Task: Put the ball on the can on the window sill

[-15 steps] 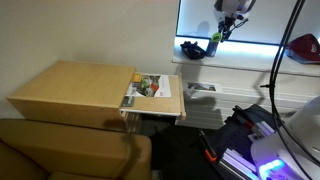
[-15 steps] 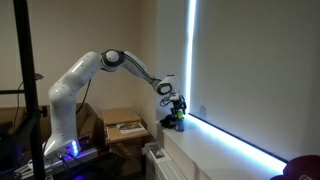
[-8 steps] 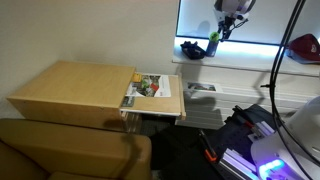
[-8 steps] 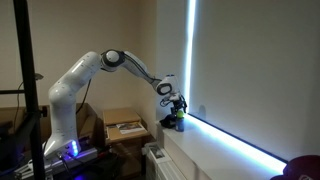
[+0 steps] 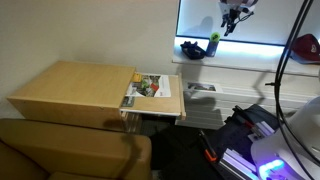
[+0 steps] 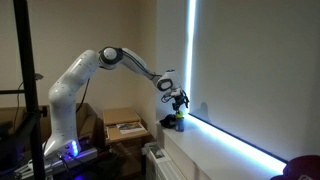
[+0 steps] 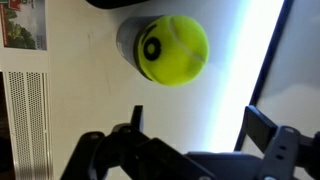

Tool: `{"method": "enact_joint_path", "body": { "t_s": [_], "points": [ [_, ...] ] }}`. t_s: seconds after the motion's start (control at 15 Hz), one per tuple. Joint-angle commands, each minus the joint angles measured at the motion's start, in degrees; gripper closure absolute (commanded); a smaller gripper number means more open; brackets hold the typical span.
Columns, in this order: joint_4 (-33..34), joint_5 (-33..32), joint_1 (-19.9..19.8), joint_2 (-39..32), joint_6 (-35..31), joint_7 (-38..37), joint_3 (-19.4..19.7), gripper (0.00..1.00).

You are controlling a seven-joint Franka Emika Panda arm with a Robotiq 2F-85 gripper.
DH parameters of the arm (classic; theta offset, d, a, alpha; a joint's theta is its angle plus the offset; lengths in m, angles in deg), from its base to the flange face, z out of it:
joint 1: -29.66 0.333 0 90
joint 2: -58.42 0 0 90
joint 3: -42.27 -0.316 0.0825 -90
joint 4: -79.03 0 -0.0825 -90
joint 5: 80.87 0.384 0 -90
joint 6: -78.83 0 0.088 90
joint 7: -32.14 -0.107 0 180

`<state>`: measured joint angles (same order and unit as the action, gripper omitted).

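Note:
The yellow-green ball (image 7: 175,49) sits on top of a can (image 7: 128,45) that stands on the white window sill (image 7: 70,110). In both exterior views the ball (image 5: 213,38) (image 6: 181,117) rests on the can (image 5: 212,47) (image 6: 180,125) under the bright window. My gripper (image 7: 195,128) is open and empty, above the ball and apart from it. It also shows in both exterior views (image 5: 231,20) (image 6: 180,98), raised over the can.
A dark object (image 5: 190,48) lies on the sill (image 5: 240,62) beside the can. A tan wooden table (image 5: 75,88) with a magazine (image 5: 150,88) stands below. A red item (image 5: 308,46) sits at the sill's far end. The arm's base (image 6: 62,115) stands beside the table.
My gripper has let go of the ball and risen away from it. The ball stays on the can.

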<state>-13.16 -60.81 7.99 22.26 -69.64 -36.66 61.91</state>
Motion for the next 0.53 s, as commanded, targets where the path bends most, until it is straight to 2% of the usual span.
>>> {"method": "enact_joint_path", "body": {
  "t_s": [0.0, 0.2, 0.33, 0.47],
  "points": [
    [0.16, -0.32, -0.56, 1.03, 0.51, -0.07, -0.32, 0.0],
    [-0.77, -0.27, -0.66, 2.82, 0.93, 0.07, -0.3, 0.0],
    [-1.41, 3.0, -2.38, 5.28, -0.54, 1.16, -1.91, 0.0],
    [-2.22, 9.09, -5.58, 9.06, -1.87, 4.56, -4.55, 0.0]
  ]
}}
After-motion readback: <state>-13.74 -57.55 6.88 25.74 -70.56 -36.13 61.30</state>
